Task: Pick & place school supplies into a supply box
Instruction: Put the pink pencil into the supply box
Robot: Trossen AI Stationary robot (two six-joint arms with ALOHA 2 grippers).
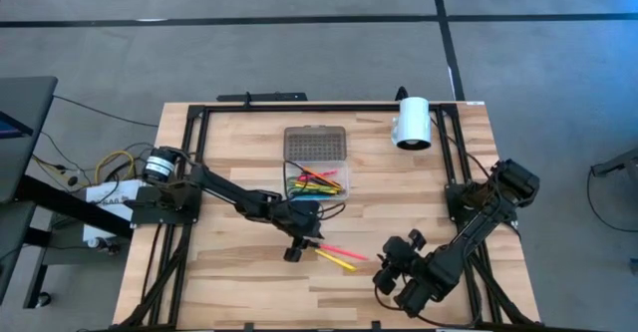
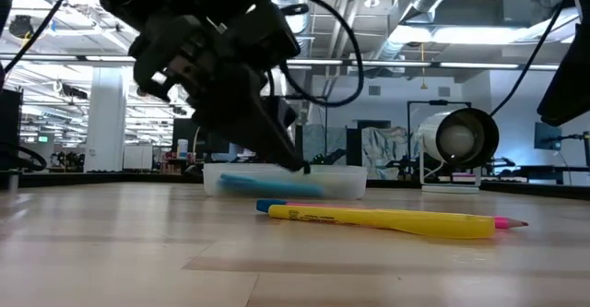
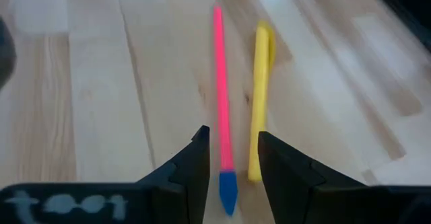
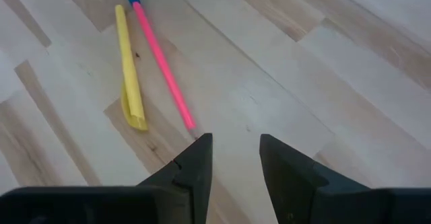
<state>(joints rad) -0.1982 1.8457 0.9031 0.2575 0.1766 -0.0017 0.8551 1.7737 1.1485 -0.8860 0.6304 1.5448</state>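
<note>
A pink pen (image 1: 344, 251) with a blue cap (image 3: 227, 190) and a yellow pen (image 1: 335, 261) lie side by side flat on the table, near its front middle. My left gripper (image 3: 232, 167) is open and slants down over the pink pen's capped end, one finger on either side, touching nothing that I can see. In the low view the left gripper (image 2: 277, 150) hangs just above the wood. My right gripper (image 4: 232, 163) is open over bare table, off the pens' other ends. The supply box (image 1: 317, 177) holds several coloured pens.
The box's grey dotted lid (image 1: 315, 140) lies flat behind the box. A white cylinder (image 1: 412, 123) lies at the far right of the table. A black frame (image 1: 249, 108) runs along the table's edges. Bare wood lies left of the pens.
</note>
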